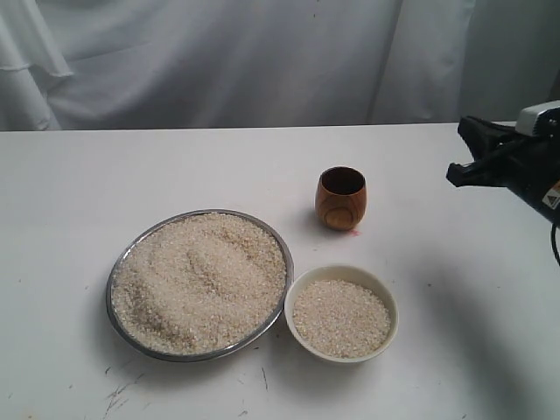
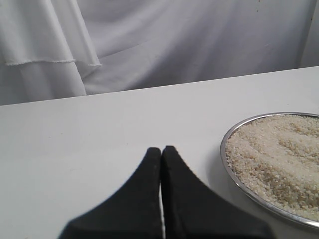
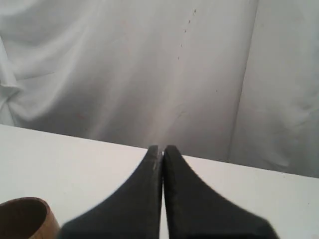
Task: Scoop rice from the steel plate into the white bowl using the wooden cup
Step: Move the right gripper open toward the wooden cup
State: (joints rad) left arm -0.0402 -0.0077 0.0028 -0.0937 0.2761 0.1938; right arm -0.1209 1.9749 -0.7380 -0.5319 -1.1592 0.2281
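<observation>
The cup (image 1: 340, 199) is stood upright and ungripped behind the bowl (image 1: 341, 269), near the plate (image 1: 197, 357) of rice (image 1: 199, 282), presumably for the right gripper (image 3: 160, 149), whose fingers, like the left gripper's (image 2: 161, 149), are pressed together.

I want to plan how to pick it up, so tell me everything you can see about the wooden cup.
The wooden cup is small, rounded and has no handle. It is made of orange-brown wood with ring-shaped grain on its side and a dark inside. It stands upright, mouth up, on the white table, behind the white bowl and off to the right of the steel plate, clear of both. Only the table touches it. Whether anything lies inside cannot be made out.
</observation>
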